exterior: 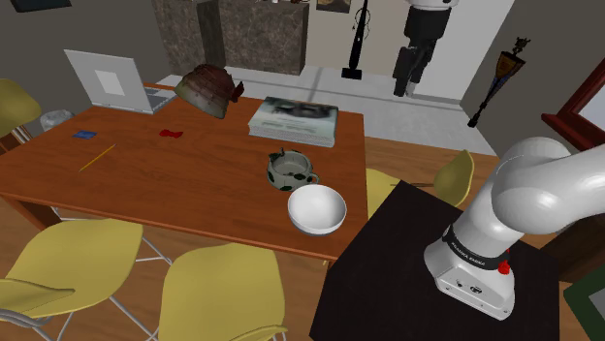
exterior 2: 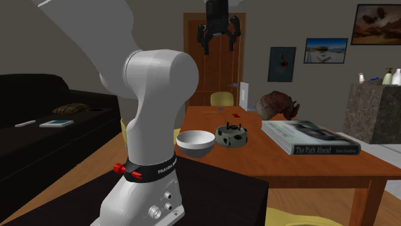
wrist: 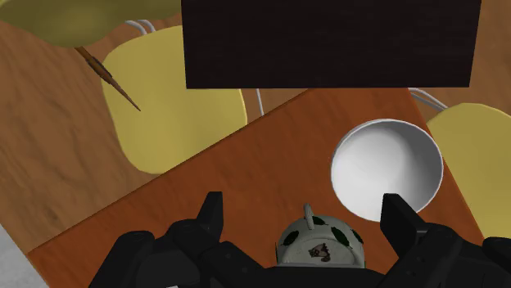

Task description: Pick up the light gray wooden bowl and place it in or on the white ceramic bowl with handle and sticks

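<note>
Nearest the stand point(exterior: 383, 262), at the close edge of the table point(exterior: 136, 179), sits the pale bowl point(exterior: 317, 209), upright and empty. It reads plain white here, with no grain to be seen. Just beyond it, at about 11 o'clock on the shoulder view's face and near but not touching, stands the spotted bowl point(exterior: 290, 170) with its handle and sticks. Farthest off is the gripper point(exterior: 407, 85), hanging high above the table with its fingers spread apart and nothing between them. In the wrist view the gripper point(wrist: 305, 211) looks down with the spotted bowl point(wrist: 321, 245) almost under the gap, while the pale bowl point(wrist: 386, 168) lies off the midline, ahead of one fingertip and toward the stand. My reading is that the hand must shift toward the stand, to 5 o'clock of the spotted bowl in the shoulder view, before dropping. Being round, the pale bowl has no long axis, so any bite on its rim should serve.
</note>
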